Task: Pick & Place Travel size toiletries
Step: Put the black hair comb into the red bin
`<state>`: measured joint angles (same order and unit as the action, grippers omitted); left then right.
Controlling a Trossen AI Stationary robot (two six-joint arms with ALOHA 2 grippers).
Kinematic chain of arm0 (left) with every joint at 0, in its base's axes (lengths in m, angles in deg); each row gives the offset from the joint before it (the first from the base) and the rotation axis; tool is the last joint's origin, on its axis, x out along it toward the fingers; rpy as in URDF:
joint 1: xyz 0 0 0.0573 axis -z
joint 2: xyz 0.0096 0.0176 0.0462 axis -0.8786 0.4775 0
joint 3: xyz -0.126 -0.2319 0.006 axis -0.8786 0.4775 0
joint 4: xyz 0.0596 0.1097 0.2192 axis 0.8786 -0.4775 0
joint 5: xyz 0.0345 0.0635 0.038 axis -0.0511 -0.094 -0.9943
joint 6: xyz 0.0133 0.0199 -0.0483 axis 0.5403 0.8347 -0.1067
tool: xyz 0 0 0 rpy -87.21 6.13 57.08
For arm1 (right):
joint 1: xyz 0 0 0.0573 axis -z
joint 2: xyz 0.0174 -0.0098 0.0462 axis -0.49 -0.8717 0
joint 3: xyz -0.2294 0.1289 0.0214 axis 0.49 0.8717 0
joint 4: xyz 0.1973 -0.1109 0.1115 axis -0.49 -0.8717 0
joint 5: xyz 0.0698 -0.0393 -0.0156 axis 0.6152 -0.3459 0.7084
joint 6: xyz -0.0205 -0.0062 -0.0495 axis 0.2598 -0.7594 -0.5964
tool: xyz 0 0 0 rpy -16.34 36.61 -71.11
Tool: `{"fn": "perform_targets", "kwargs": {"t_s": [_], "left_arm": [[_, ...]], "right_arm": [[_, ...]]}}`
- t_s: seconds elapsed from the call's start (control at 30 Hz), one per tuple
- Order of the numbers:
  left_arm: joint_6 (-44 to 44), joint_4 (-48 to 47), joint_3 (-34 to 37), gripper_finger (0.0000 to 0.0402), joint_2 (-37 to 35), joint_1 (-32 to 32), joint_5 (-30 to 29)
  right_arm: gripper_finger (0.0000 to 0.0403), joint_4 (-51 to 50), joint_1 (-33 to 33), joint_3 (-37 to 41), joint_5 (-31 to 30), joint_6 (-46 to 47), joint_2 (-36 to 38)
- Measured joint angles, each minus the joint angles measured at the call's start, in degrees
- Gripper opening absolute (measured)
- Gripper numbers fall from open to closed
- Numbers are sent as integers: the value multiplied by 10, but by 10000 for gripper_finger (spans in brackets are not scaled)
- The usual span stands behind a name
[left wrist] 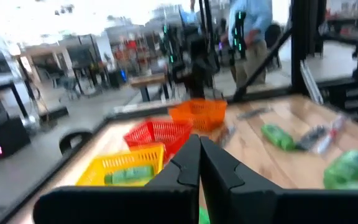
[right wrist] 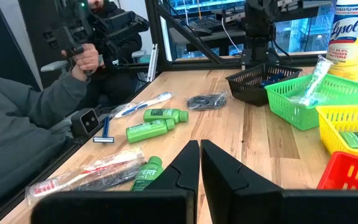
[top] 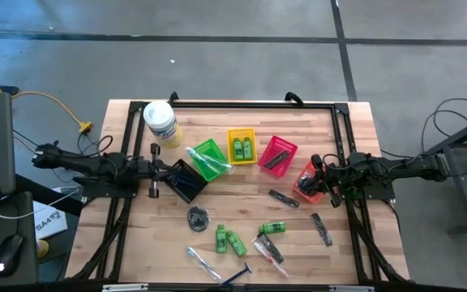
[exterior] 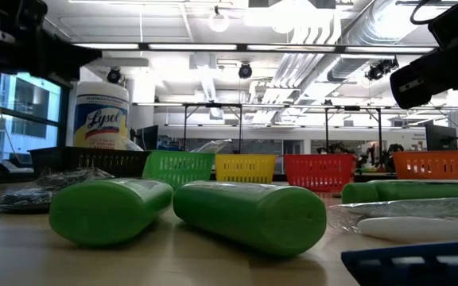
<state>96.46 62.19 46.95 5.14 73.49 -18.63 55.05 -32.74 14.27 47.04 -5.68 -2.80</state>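
Loose travel size toiletries lie on the near half of the wooden table: green mini bottles (top: 221, 238) (top: 272, 228), a dark coiled bundle (top: 198, 216), black combs (top: 284, 199) (top: 322, 229), clear tubes (top: 203, 262) and a blue razor (top: 237, 276). More of them sit in the green basket (top: 209, 158), the yellow basket (top: 242, 146) and the red basket (top: 277, 154). My left gripper (left wrist: 199, 155) is shut and empty, held level beside the black basket (top: 186, 180). My right gripper (right wrist: 200, 162) is shut and empty by the orange basket (top: 308, 182).
A white Lysol tub (top: 160, 122) stands at the far left of the table. A black frame (top: 250, 104) runs along the far edge. A person in a grey sleeve (right wrist: 17, 124) sits beyond the near edge, holding a device.
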Motion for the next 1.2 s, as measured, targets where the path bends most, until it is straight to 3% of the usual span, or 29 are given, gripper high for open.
{"fn": "perform_targets", "kwargs": {"t_s": [0.67,0.93,1.2], "left_arm": [[-29,-66,3,0,1,0,7],[41,-57,3,0,1,0,97],[-26,-71,3,0,1,0,59]], "right_arm": [[9,43,1,0,-28,-5,10],[9,48,2,0,-84,-16,19],[9,50,2,0,-104,-28,19]]}}
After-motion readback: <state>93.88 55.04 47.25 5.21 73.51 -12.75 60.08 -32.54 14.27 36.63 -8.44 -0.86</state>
